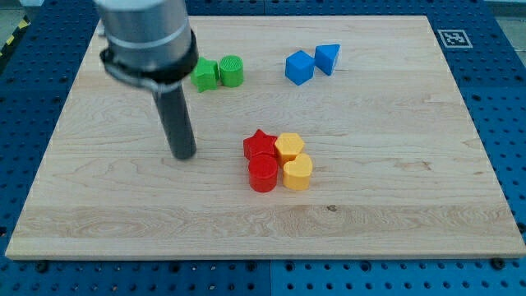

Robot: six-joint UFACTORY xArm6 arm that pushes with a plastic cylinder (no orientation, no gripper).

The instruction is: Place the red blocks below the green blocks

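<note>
You are looking at a pale wooden board [394, 205] lying on a blue perforated table [509, 123]. Your arm has no gripper, so there is nothing to call spread or pinched: it ends in a straight dark rod, and my tip [183, 156] rests on the board left of centre, touching no block.

Near the middle of the board four blocks sit packed together. The red star block [260, 145] is at the far left of that cluster, and the red cylinder block [263, 173] lies just nearer to you, touching it. Against their right sides sit the yellow hexagon block [289, 147] and the rounded yellow block [297, 173].

The two green blocks lie at the far edge, left of centre and well apart from the red ones. The green block [205, 75] on the left is partly hidden by the arm's housing, its shape unclear; the green cylinder block [232, 71] touches its right side.

Farther right along the far edge you see the blue cube block [299, 67] and the blue triangular block [328, 57], close together.

My tip stands nearer than the green pair and left of the red pair.
</note>
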